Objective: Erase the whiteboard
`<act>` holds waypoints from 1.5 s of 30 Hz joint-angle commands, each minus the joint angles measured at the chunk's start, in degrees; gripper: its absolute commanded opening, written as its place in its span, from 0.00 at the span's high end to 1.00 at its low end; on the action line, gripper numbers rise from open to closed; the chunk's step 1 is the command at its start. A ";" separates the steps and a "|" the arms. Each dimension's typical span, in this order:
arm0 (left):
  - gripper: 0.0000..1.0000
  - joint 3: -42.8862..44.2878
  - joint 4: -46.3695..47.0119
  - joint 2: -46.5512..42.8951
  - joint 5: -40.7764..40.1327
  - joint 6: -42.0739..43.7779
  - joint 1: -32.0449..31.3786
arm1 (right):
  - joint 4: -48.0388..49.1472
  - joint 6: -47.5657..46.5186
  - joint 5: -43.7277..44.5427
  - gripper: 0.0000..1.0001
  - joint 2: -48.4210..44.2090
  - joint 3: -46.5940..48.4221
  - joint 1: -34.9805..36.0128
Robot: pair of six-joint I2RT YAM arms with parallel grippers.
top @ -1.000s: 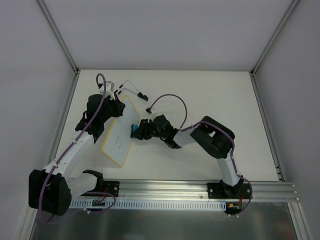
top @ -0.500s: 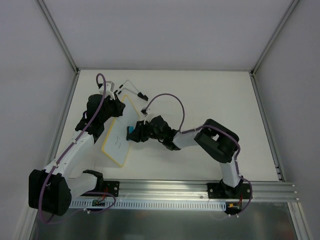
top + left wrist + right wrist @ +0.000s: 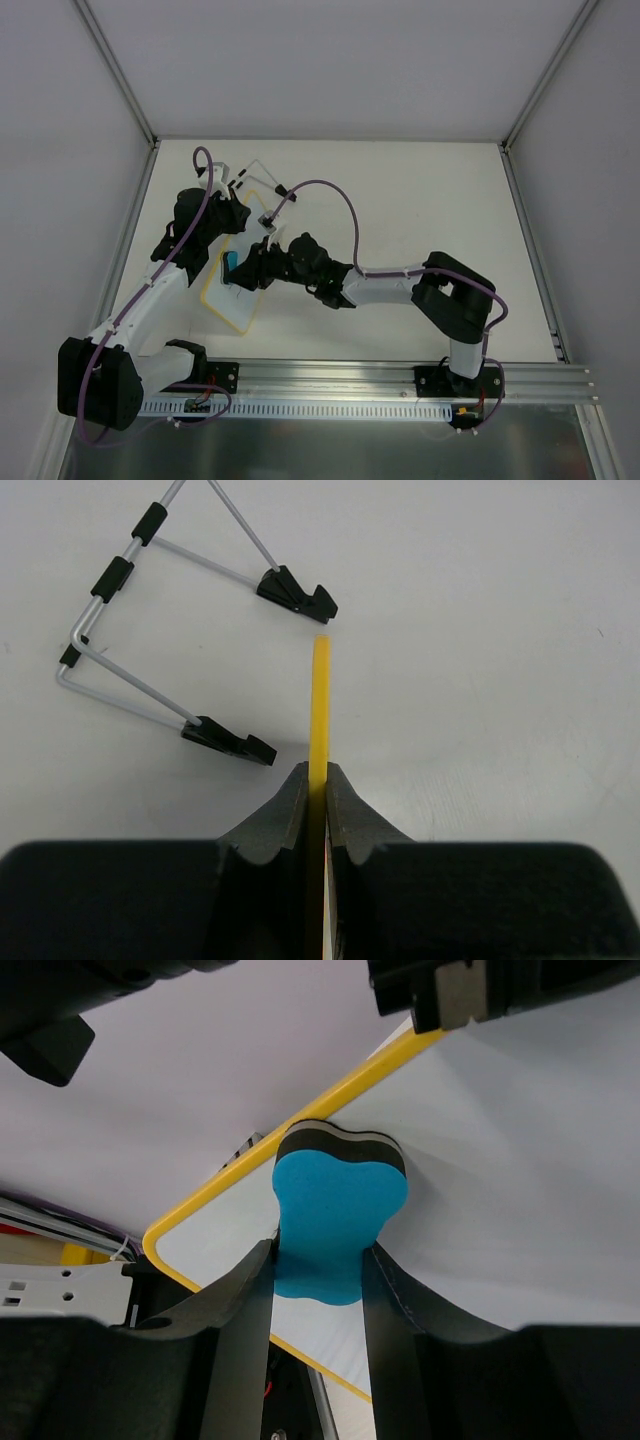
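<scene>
Left gripper [image 3: 316, 785] pinched whiteboard [image 3: 228, 302] by yellow edge; board at 9 o'clock on table [image 3: 420, 200]. Right gripper [image 3: 318, 1260] clamped blue eraser [image 3: 338, 1195] against board face. Wire stand [image 3: 140, 600] at board's 12 o'clock.

left arm [image 3: 150, 290] and right arm [image 3: 395, 285]: white link shells, bulky black joints. a purple cable [image 3: 338, 190] loops at 12 o'clock of each wrist. left pincer [image 3: 316, 785] and right pincer [image 3: 320, 1260]: matte black curved fingers.
</scene>
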 commanded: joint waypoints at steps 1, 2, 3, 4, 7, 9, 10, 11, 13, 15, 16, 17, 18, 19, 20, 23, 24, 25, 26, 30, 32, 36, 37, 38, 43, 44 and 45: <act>1.00 0.54 0.81 0.58 1.81 -1.53 -0.83 | 2.74 -0.50 1.24 1.00 -1.97 2.78 1.50; 1.00 0.54 0.81 0.58 1.81 -1.45 -0.74 | 2.74 -0.15 1.77 1.00 -1.62 2.25 1.41; 1.00 0.45 0.81 0.50 1.72 -1.44 -0.83 | 2.74 0.03 2.21 1.00 -1.44 0.94 1.32; 1.00 0.45 0.81 0.41 1.72 -1.44 -0.74 | 2.74 0.38 2.56 1.00 -1.18 0.23 1.15; 1.00 0.45 0.81 0.23 1.54 -1.36 -0.83 | 3.44 2.31 4.23 1.00 -0.13 -3.88 0.27; 1.00 0.45 0.81 0.23 1.54 -1.36 -0.74 | 5.19 5.80 5.29 1.00 0.66 -7.83 -0.96; 1.00 0.45 0.81 0.23 1.54 -1.36 -0.83 | 6.16 6.96 5.46 1.00 0.93 -9.08 -1.40; 1.00 0.45 0.81 0.15 1.46 -1.36 -0.74 | 7.47 7.93 5.90 1.00 1.19 -10.13 -1.84; 1.00 0.45 0.72 -0.03 1.37 -1.36 -0.83 | 7.49 7.33 6.87 1.00 1.20 -12.50 -2.11; 1.00 0.45 0.81 -0.21 1.28 -1.36 -0.83 | 7.31 6.80 8.10 1.00 1.11 -13.48 -2.19; 1.00 0.37 0.72 -0.29 1.28 -1.36 -0.83 | 7.31 7.23 8.19 1.00 1.46 -13.66 -2.37; 1.00 0.37 0.72 -0.30 1.28 -1.36 -0.83 | 7.31 7.41 7.75 1.00 1.72 -13.40 -2.46; 1.00 0.37 0.72 -0.38 1.28 -1.44 -0.83 | 7.22 7.33 7.40 1.00 1.90 -13.13 -2.46; 1.00 0.37 0.81 -0.30 1.28 -1.44 -0.74 | 7.22 7.32 7.05 1.00 2.07 -12.70 -2.46; 1.00 0.37 0.81 -0.21 1.28 -1.53 -0.83 | 7.05 7.06 6.52 1.00 2.07 -12.26 -2.37; 1.00 0.28 0.81 -0.21 1.28 -1.79 -0.74 | 5.82 6.80 6.17 1.00 1.29 -10.41 -1.76; 1.00 0.28 0.81 -0.21 1.28 -1.88 -0.83 | 5.64 6.88 6.17 1.00 1.02 -9.62 -1.23; 1.00 0.28 0.81 -0.12 1.28 -1.97 -0.74 | 5.29 6.97 5.91 1.00 0.67 -9.09 -0.97; 1.00 0.28 0.81 -0.21 1.19 -1.97 -0.83 | 3.90 6.97 5.90 1.00 0.06 -8.39 -0.18; 1.00 0.28 0.81 -0.21 1.19 -2.15 -0.83 | -1.64 6.27 6.34 1.00 -1.52 -4.26 2.10; 1.00 0.28 0.90 -0.21 1.19 -2.15 -0.83 | -6.37 5.66 7.74 1.00 -1.97 -1.63 2.99; 1.00 0.28 0.81 -0.30 1.28 -2.24 -0.83 | -8.16 4.95 8.10 1.00 -2.58 1.01 4.13; 1.00 0.36 0.81 -0.30 1.28 -2.24 -0.83 | -8.16 5.04 7.84 1.00 -2.67 1.45 4.22; 1.00 0.37 0.81 -0.30 1.37 -2.24 -0.83 | -8.33 5.13 7.49 1.00 -2.85 2.15 4.31; 1.00 0.37 0.81 -0.38 1.28 -2.32 -0.83 | -8.86 4.16 8.01 1.00 -4.43 3.92 5.27; 1.00 0.37 0.81 -0.30 1.37 -2.32 -0.92 | -9.04 3.90 8.01 1.00 -4.60 4.27 5.36; 1.00 0.37 0.90 -0.30 1.37 -2.41 -0.92 | -9.21 3.46 8.01 1.00 -4.95 5.05 5.63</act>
